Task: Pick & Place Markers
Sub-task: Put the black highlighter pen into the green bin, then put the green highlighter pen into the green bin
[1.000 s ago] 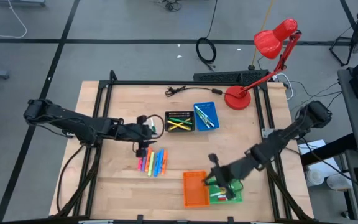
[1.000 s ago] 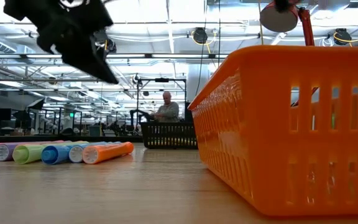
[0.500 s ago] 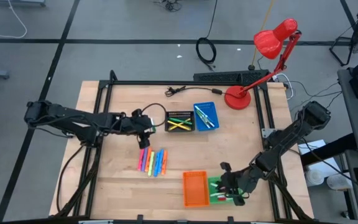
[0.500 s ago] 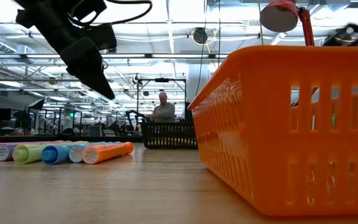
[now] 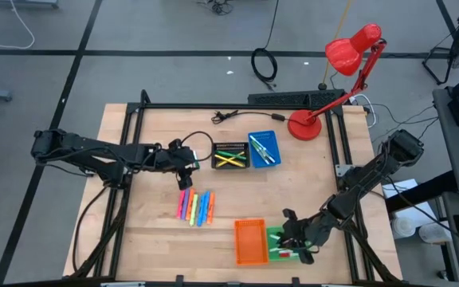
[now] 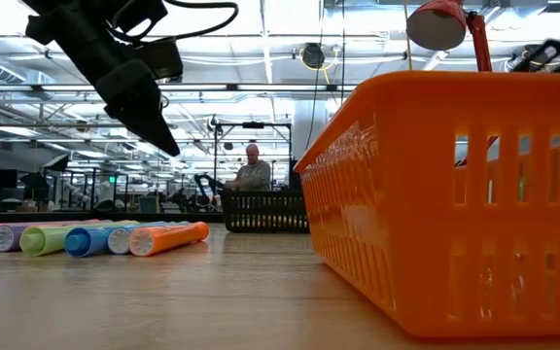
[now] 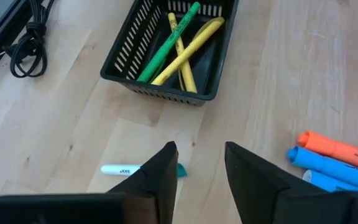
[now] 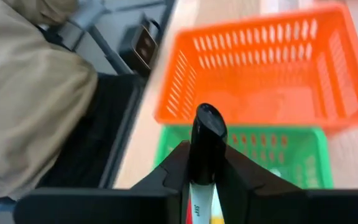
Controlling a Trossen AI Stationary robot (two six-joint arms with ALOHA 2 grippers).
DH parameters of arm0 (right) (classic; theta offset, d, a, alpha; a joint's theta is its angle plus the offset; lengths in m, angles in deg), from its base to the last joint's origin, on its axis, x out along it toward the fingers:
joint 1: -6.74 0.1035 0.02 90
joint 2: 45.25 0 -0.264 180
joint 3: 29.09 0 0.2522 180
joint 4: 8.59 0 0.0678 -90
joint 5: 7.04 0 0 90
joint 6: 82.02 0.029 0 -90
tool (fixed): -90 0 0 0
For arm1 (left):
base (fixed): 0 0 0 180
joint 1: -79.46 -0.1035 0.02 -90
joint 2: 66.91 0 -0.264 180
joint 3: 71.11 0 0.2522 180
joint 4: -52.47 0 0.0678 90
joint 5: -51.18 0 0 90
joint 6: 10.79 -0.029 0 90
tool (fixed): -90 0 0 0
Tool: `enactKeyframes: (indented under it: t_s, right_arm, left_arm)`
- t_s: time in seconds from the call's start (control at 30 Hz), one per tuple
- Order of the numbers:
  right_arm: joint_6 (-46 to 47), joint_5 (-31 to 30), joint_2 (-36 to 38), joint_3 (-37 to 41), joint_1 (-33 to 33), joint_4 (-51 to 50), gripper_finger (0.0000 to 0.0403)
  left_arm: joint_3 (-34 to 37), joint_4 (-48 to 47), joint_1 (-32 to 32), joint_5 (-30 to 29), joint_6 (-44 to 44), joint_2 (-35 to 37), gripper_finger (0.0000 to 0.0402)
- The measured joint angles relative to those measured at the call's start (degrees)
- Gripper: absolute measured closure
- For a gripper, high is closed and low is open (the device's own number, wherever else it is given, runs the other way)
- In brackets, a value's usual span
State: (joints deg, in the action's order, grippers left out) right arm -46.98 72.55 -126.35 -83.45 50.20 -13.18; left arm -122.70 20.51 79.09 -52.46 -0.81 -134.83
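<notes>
Several bright markers (image 5: 195, 207) lie side by side on the table, and they also show in the low view (image 6: 86, 236). My left gripper (image 7: 201, 165) is open and hovers between that row and the black tray (image 7: 173, 46), which holds green and yellow markers. A white marker with a teal cap (image 7: 135, 169) lies on the wood just beside one of its fingers. My right gripper (image 8: 206, 155) is shut on a white-bodied marker with a black cap. It hangs over the green tray (image 8: 247, 155), next to the orange tray (image 8: 260, 68). My right gripper pinches the white-bodied marker between its two fingers, and the marker lies along them. The black cap end (image 8: 207, 124) sticks out past the fingertips. The marker is lifted clear, above the green tray (image 5: 289, 243).
A blue tray (image 5: 263, 149) with markers sits right of the black tray (image 5: 229, 155). A red desk lamp (image 5: 305, 123) stands at the far right corner, and a black cable (image 5: 225, 116) lies at the far edge. The orange tray (image 6: 455, 194) fills the low view's right. A person (image 6: 253, 170) sits far behind the table.
My left gripper has moved from over the marker row toward the far edge, stopping near the black tray. My right gripper, carrying the marker, has moved toward the right and near edges, from the border of the orange tray to over the green tray. The left one has since held still.
</notes>
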Motion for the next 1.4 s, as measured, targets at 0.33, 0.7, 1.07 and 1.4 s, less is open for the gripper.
enactKeyframes:
  t_s: [0.33, 0.7, 1.07, 1.4]
  right_arm:
    - [-4.34, -0.02, 0.02, 0.00, -0.02, 4.95, 0.0275]
    - [-17.30, 0.06, 0.02, 0.00, 0.00, 20.14, 0.0256]
    - [-22.91, 0.01, 0.02, 0.00, -0.02, 22.12, 0.0255]
    - [-22.90, -0.01, 0.02, 0.00, -0.02, 22.09, 0.0257]
  left_arm:
    - [0.00, 0.02, 0.00, 0.02, -0.02, 0.00, 0.0274]
    - [0.00, 0.24, 0.00, 0.02, -0.18, 0.00, 0.0278]
    - [2.78, 0.43, -5.64, -1.68, 11.33, -5.80, 0.0276]
    - [2.73, 3.41, -13.18, 5.15, 18.34, -15.68, 0.0252]
